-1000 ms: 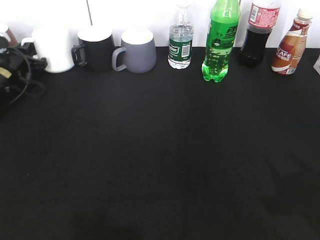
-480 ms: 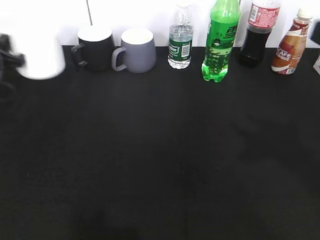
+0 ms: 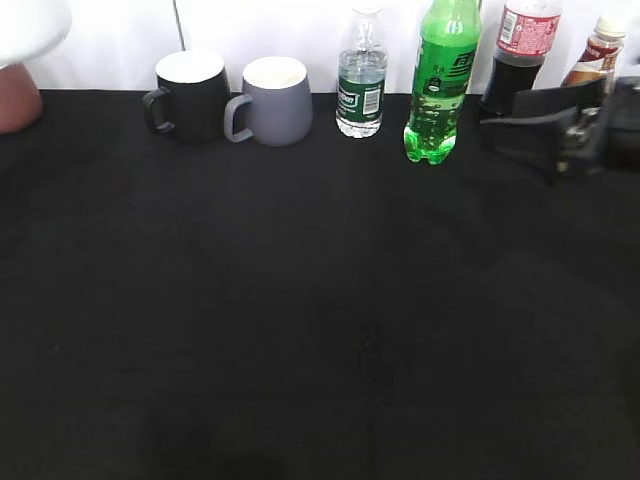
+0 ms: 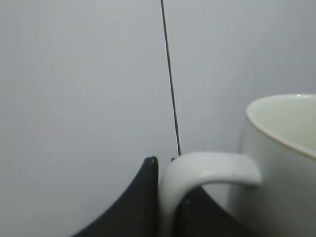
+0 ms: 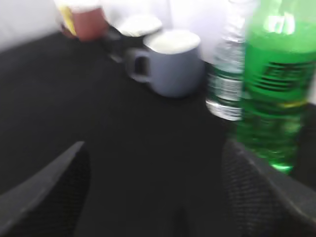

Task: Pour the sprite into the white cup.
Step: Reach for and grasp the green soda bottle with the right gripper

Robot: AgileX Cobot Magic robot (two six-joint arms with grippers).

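Observation:
The sprite [image 3: 440, 80], a tall green bottle, stands upright at the back of the black table; it also shows at the right of the right wrist view [image 5: 276, 84]. The white cup [image 3: 28, 25] hangs in the air at the top left corner. In the left wrist view my left gripper [image 4: 168, 163] is shut on the handle of the white cup [image 4: 281, 158]. My right gripper [image 3: 500, 120] is open and empty, just right of the sprite, jaws wide apart [image 5: 154, 145].
A black mug [image 3: 188, 95], a grey mug [image 3: 272, 100] and a clear water bottle [image 3: 361, 75] stand left of the sprite. A cola bottle [image 3: 520, 50] and a coffee bottle [image 3: 598, 55] stand behind my right gripper. A brown object [image 3: 15, 100] sits far left.
The white cup has left its place beside the black mug and risen to the top left corner, uncovering a brown object. My right gripper has come in from the right towards the sprite.

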